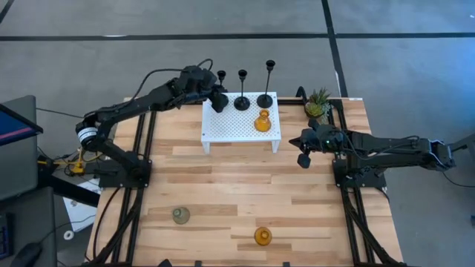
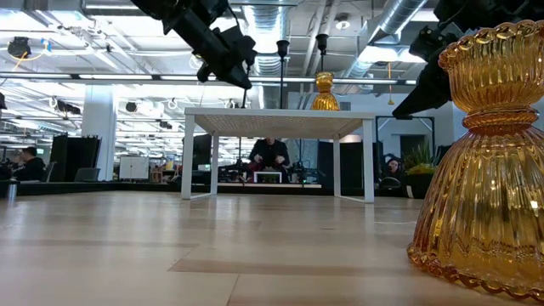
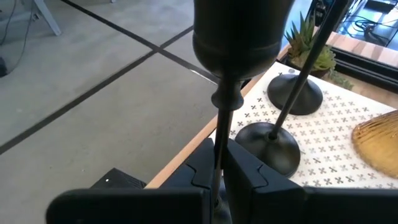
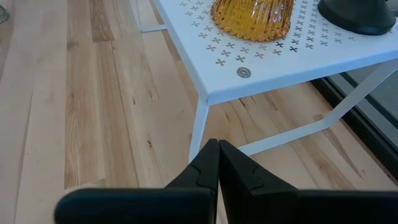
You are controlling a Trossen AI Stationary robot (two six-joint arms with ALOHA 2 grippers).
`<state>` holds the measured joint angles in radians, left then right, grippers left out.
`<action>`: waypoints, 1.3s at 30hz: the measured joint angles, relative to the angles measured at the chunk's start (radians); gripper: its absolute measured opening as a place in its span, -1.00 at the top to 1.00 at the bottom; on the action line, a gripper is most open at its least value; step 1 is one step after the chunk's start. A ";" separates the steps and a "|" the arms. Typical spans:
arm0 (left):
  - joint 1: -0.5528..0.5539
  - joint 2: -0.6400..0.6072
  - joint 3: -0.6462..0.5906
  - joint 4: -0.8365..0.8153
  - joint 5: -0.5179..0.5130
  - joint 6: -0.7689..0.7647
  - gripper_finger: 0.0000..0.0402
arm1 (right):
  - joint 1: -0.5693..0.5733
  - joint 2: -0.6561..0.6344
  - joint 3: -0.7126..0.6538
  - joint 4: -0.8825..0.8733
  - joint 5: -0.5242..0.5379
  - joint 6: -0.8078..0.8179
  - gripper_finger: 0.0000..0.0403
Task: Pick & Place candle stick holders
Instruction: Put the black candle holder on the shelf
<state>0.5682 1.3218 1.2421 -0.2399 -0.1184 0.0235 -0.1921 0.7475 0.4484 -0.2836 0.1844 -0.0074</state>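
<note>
The left hand [image 1: 217, 100] sits at the back left corner of the white stand [image 1: 223, 132], its dark fingers [image 3: 249, 180] clamped on the thin stem of the short black holder [image 3: 233, 56]; in the left wrist view the holder's cup fills the top of the picture and its round base is hidden behind the fingers. On the stand, a flat metal top punched with small cross-shaped holes on slim white legs, stand the middle black holder [image 1: 242, 101] and the tall black holder [image 1: 266, 99], each a thin rod rising from a domed round base, and just in front of them a ribbed amber glass holder [image 1: 262, 122], squat and waisted. The right hand [image 1: 303, 156] hangs off the stand's right side above the desk [image 1: 223, 185], its fingers [image 4: 239, 168] pressed together with nothing between them. The desk is pale wood planks. Near its front edge lie the grey-green glass holder [image 1: 180, 216] and, well apart to the right, a second amber holder [image 1: 263, 236]; in the low view this one looms at the right edge, fluted with a beaded rim, cut off by the picture's border. A potted plant [image 1: 318, 104] with spiky green leaves stands at the back right corner.
</note>
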 joint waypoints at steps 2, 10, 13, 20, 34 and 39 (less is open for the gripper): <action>0.000 0.001 -0.018 0.021 0.000 0.001 0.93 | 0.000 0.000 0.000 0.000 0.000 0.000 1.00; 0.007 -0.024 -0.109 0.109 0.002 0.000 0.93 | -0.001 0.000 0.000 -0.001 0.000 0.000 1.00; 0.007 -0.026 -0.121 0.131 -0.001 0.000 0.93 | 0.000 0.000 0.000 -0.001 0.000 0.000 1.00; 0.007 -0.026 -0.122 0.135 0.000 0.002 0.91 | 0.000 0.000 0.000 -0.001 0.000 0.000 1.00; 0.007 -0.026 -0.122 0.136 -0.044 -0.006 0.65 | 0.000 0.000 0.000 -0.001 0.000 0.000 1.00; 0.007 -0.026 -0.122 0.136 -0.069 -0.006 0.57 | 0.000 0.000 0.000 -0.001 0.000 0.000 1.00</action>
<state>0.5755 1.2953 1.1202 -0.1037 -0.1871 0.0177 -0.1921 0.7476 0.4484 -0.2844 0.1844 -0.0074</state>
